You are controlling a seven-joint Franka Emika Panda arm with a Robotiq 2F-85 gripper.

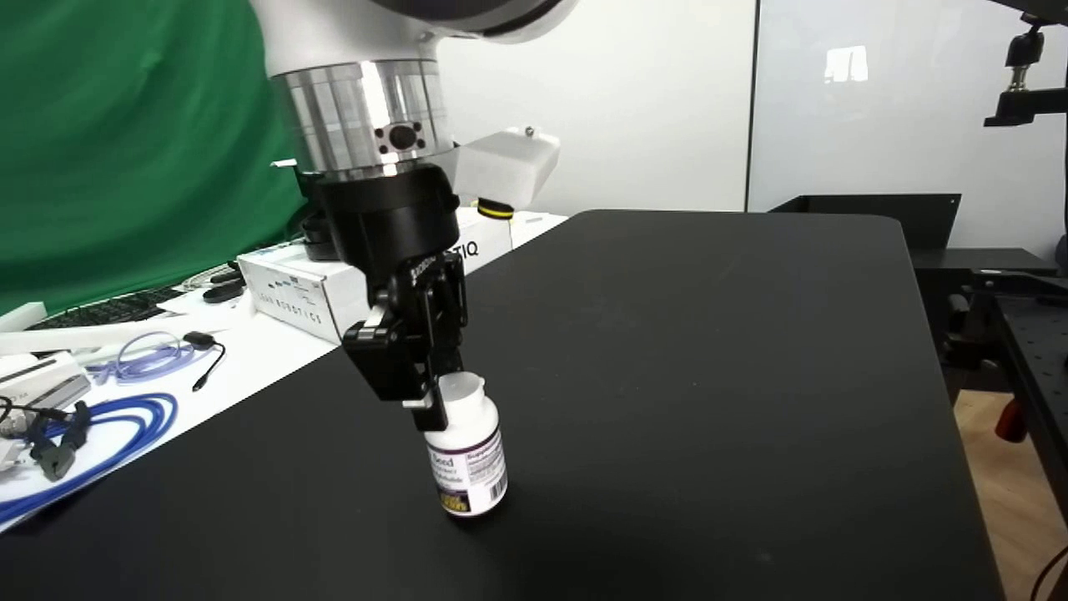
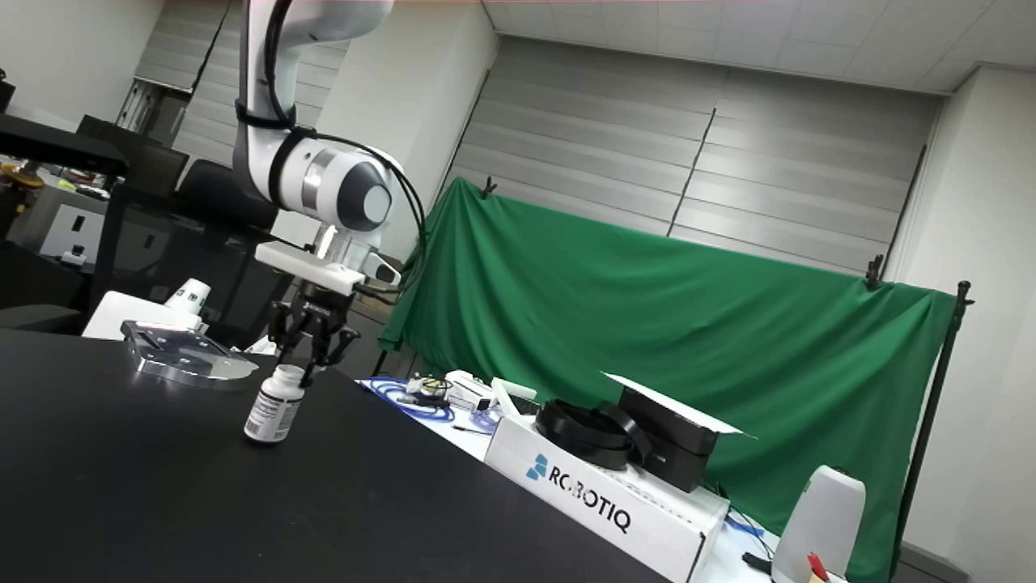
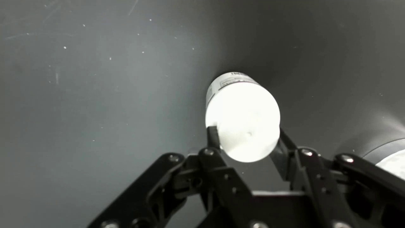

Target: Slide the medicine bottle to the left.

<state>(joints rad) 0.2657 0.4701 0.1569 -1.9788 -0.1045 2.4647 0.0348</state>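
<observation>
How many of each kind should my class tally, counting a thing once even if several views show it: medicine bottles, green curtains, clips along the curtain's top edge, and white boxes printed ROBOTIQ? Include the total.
Medicine bottle: 1
Green curtain: 1
Curtain clips: 2
White ROBOTIQ box: 1
Total: 5

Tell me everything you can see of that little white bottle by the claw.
It's a small white plastic-looking bottle, closed with a round white cap. Its white label carries dark print, mostly too small to read, and a barcode. It stands upright on the black tabletop. A black mechanical gripper appears closed on the cap, one finger at each side.
</observation>
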